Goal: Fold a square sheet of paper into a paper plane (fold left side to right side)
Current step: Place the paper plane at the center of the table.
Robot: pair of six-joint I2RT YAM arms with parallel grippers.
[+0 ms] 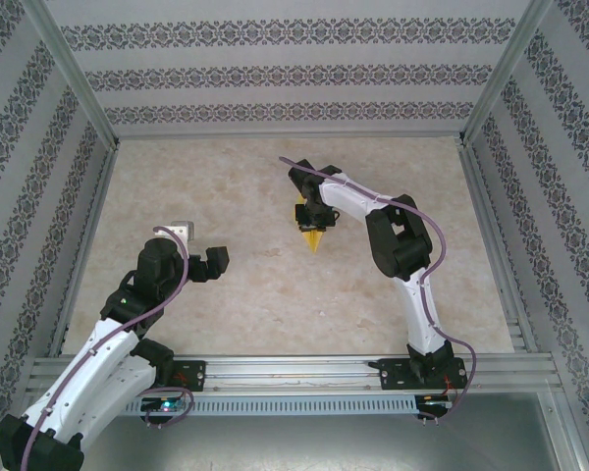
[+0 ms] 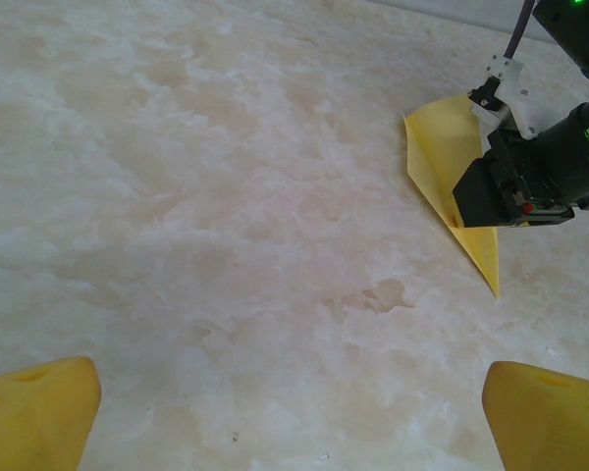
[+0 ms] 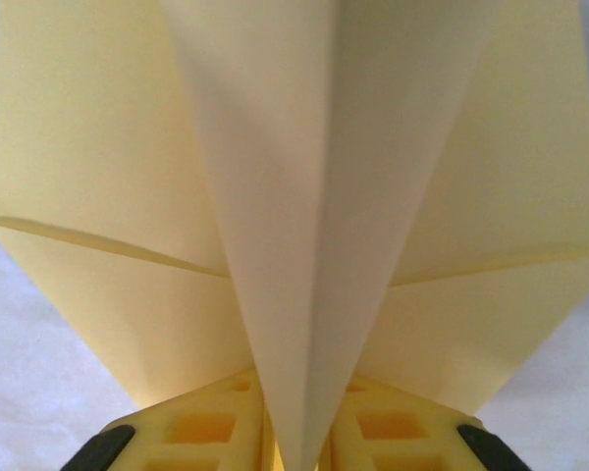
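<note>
Table (image 1: 245,294): pale beige marbled top. Paper plane (image 1: 314,238), yellow, folded to pointed dart, rests on it right of centre, tip toward near edge.

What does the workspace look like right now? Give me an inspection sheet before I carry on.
Surface: beige marbled table.
Job's things: yellow paper plane, folded to a pointed dart, mid-table at the right gripper.
Clutter: nothing seen.
Grippers: left gripper open over bare table, apart from the plane. Right gripper has its fingers on either side of the plane's centre fold; cannot tell whether they grip.
Cables: purple cable along each arm, not lying on the paper.
Surroundings: patterned walls; metal rail at the near edge.
</note>
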